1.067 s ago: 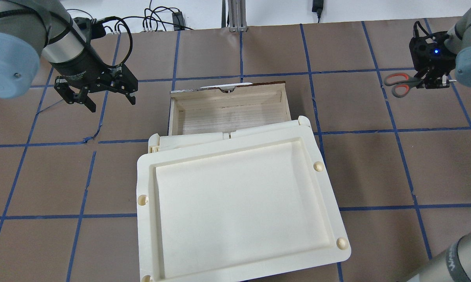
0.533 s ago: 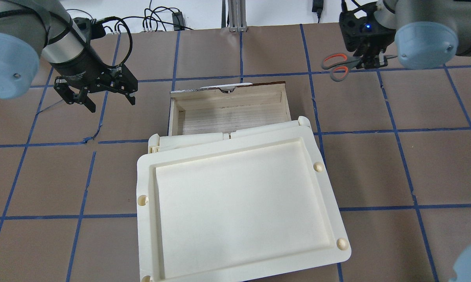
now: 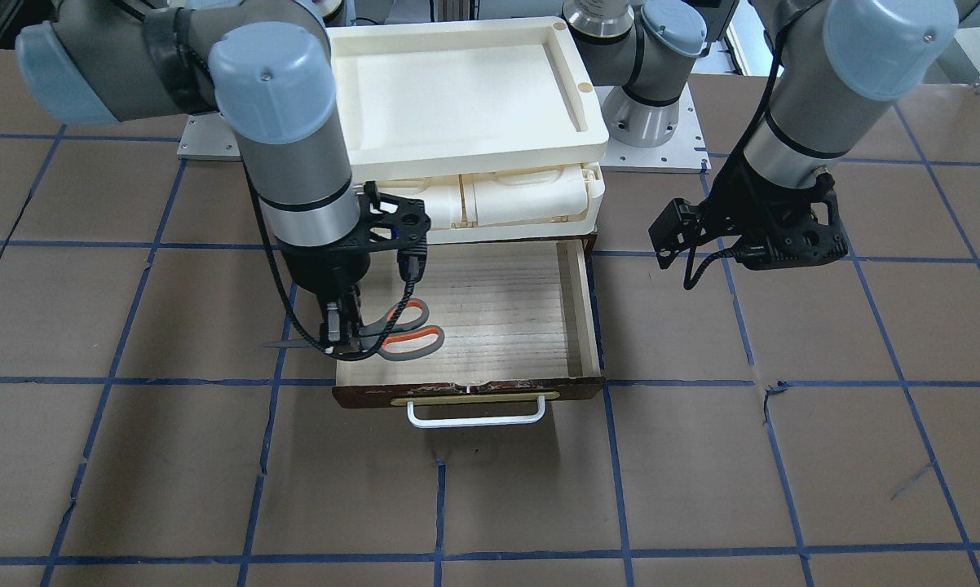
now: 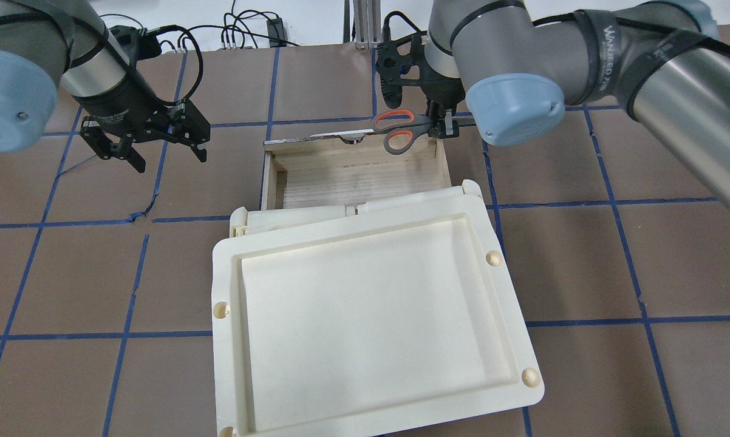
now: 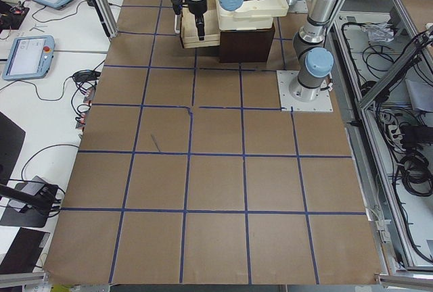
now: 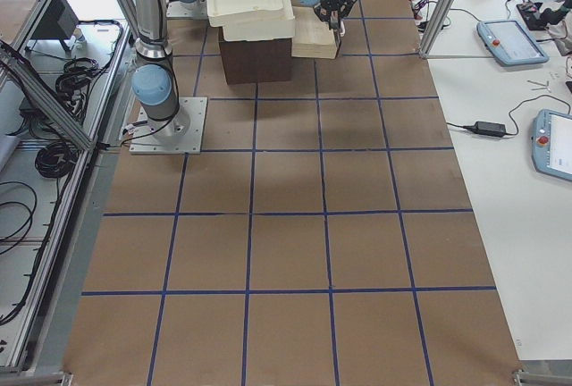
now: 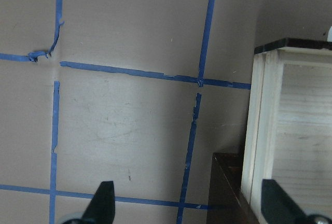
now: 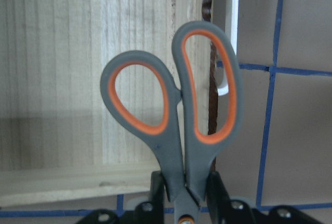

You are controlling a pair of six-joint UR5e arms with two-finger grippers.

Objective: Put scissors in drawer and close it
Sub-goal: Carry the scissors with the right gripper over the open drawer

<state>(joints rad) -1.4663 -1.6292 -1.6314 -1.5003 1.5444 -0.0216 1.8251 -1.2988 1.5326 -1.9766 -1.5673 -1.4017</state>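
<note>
Right gripper [image 3: 339, 342] jaws clamped on scissors [image 3: 404, 330] near the pivot; handles over open drawer [image 3: 578, 310], left side in front view; blade tip outside its wall, so more inward travel looks needed; left gripper [image 4: 172, 159] jaws spread, empty, upper left overhead, clear of the path.

The cream tray unit [image 4: 226, 285] sits mid-table before me on the brown table [image 4: 583, 261], which is gridded with blue tape [image 4: 98, 335]. Black cables [image 4: 231, 33] trail beyond the far edge.
</note>
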